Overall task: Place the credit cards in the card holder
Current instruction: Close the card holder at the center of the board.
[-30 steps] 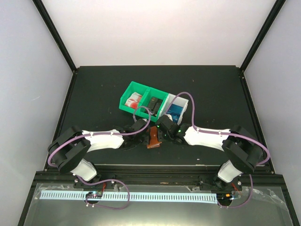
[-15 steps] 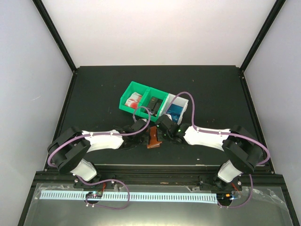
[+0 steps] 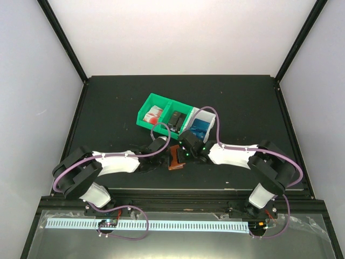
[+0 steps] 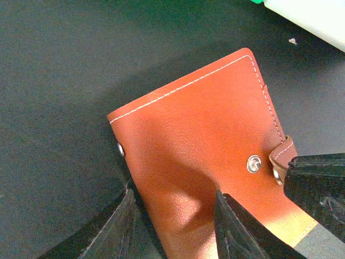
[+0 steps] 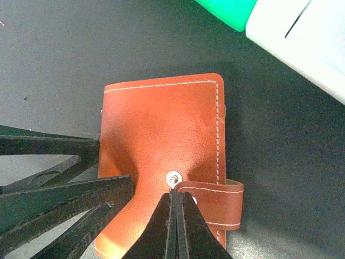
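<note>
The card holder (image 3: 175,158) is a closed reddish-brown wallet lying flat on the black table; it also shows in the left wrist view (image 4: 199,145) and the right wrist view (image 5: 161,129). Its snap tab (image 5: 215,202) is unsnapped and curls up. My right gripper (image 5: 174,190) is shut, tips touching the tab's free end beside the snap stud; whether the tab is pinched is hidden. My left gripper (image 4: 175,216) is open and straddles the wallet's near left edge. The credit cards lie in the bins: red-and-white (image 3: 154,113), black (image 3: 176,117), blue (image 3: 199,128).
A green two-compartment bin (image 3: 151,101) and a white bin (image 3: 207,115) stand just behind the wallet. The white bin's wall (image 5: 307,38) and the green bin's corner (image 5: 226,11) are close above the wallet in the right wrist view.
My right gripper has moved left, closer onto the wallet's tab. My left arm has shifted slightly; the wallet stays in place.
</note>
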Motion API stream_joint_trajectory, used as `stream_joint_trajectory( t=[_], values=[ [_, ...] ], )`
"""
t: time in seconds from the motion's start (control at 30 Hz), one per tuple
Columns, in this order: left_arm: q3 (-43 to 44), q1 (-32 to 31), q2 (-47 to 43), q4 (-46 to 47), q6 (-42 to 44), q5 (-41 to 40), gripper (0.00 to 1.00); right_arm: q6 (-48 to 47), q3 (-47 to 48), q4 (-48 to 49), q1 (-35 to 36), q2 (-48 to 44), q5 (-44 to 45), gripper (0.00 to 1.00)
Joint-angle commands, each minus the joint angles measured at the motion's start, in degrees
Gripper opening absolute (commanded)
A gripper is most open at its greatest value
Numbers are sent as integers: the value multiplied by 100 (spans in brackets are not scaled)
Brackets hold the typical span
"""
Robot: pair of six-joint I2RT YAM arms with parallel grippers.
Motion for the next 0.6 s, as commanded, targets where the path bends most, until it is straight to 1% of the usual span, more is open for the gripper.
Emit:
stream_joint_trajectory(
  t=[0.0, 0.57],
  values=[
    [-279, -10, 109, -676, -128, 109, 42, -99, 25, 168, -20, 120, -148, 1],
    [-343, -11, 117, -615, -137, 161, 41, -64, 203, 308, -21, 298, -106, 1]
  ],
)
